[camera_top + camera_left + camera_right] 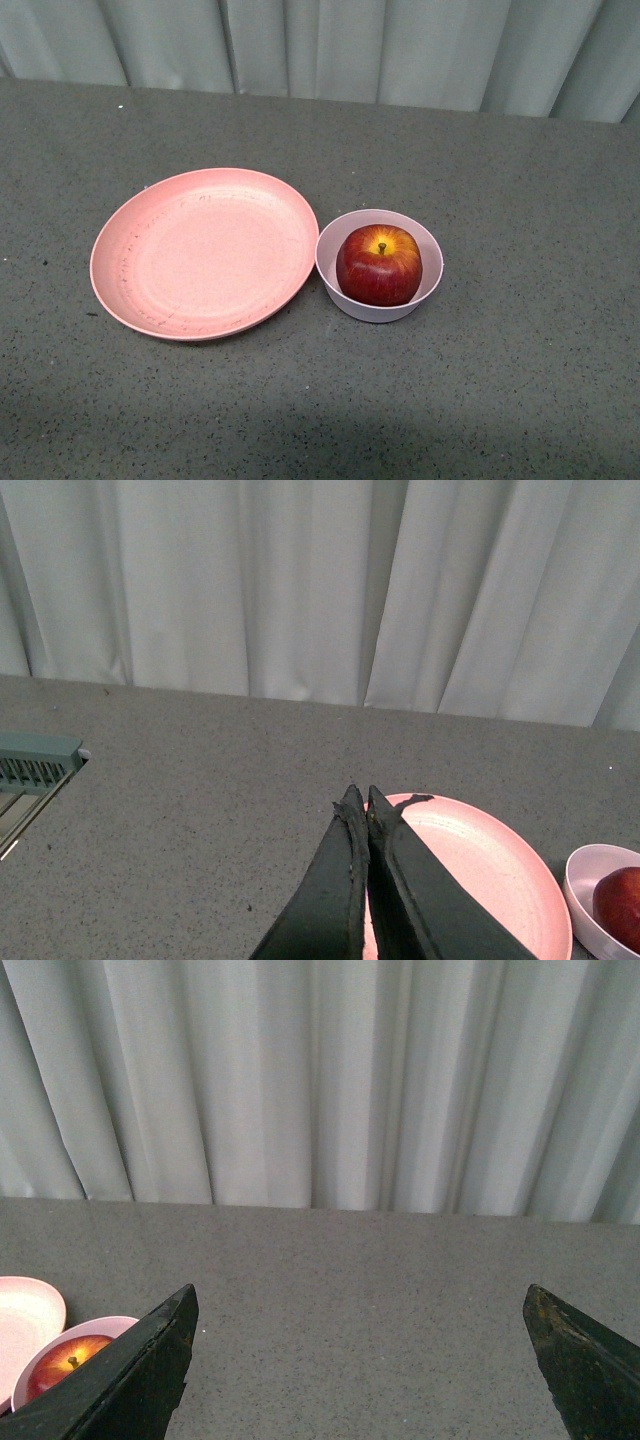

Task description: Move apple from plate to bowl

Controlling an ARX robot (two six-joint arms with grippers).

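The dark-red apple (379, 265) sits stem up inside the small pale pink bowl (425, 243), which touches the right side of the wide salmon-pink plate (200, 252). The plate holds nothing. Neither arm shows in the front view. My left gripper (359, 798) is shut with nothing between its black fingers; the plate (480, 860) lies just past its tips, and the bowl (585, 880) with the apple (622, 905) is at that picture's edge. My right gripper (360, 1300) is wide open over bare table, with the bowl (40, 1353), apple (62, 1363) and plate (25, 1310) off beside one finger.
A grey speckled table (520, 380) carries everything, and a pale curtain (400, 45) hangs along its far edge. A greenish slotted fixture (35, 765) sits at the table's side in the left wrist view.
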